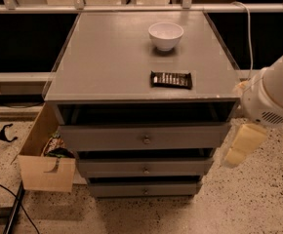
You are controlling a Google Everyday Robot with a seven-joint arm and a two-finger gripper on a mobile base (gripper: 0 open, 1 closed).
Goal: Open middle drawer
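Observation:
The grey cabinet (131,67) has three drawer fronts stacked below its top. The middle drawer (112,167) is the mid-sized grey front, with a small round metal knob (145,169) at its centre. It sits flush between the taller top drawer (102,137) and the slimmest bottom drawer (117,189). My gripper (241,145) is cream-coloured and hangs below the white arm (273,99) at the right. It is just off the cabinet's right front corner, level with the top and middle drawers, and touches nothing.
A white bowl (166,35) and a dark snack bar (171,80) lie on the cabinet top. An open cardboard box (46,172) with items stands on the floor at the cabinet's left. Cables lie at the lower left. A white cord (249,28) hangs behind the cabinet's right side.

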